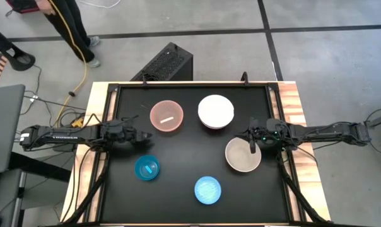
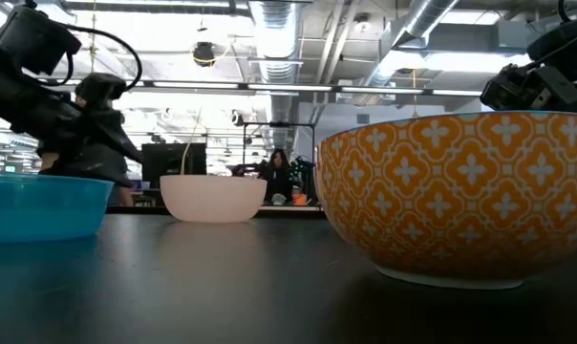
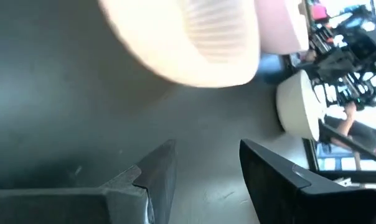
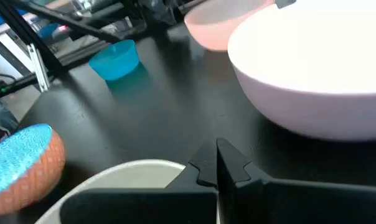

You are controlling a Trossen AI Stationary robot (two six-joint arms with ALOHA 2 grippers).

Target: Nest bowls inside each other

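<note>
On the black table (image 1: 184,189) sit five bowls (image 1: 216,111).

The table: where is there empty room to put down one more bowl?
Bare patches on the table: the front left corner beside the small blue bowl, the front right corner past the patterned blue bowl, and the middle between all five. It is crowded at the back, where the pink bowl and white bowl sit close.

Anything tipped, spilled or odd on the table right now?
Nothing stands out: all five bowls sit upright and apart: pink bowl, white bowl, beige bowl and two blue bowls. None nested.
</note>
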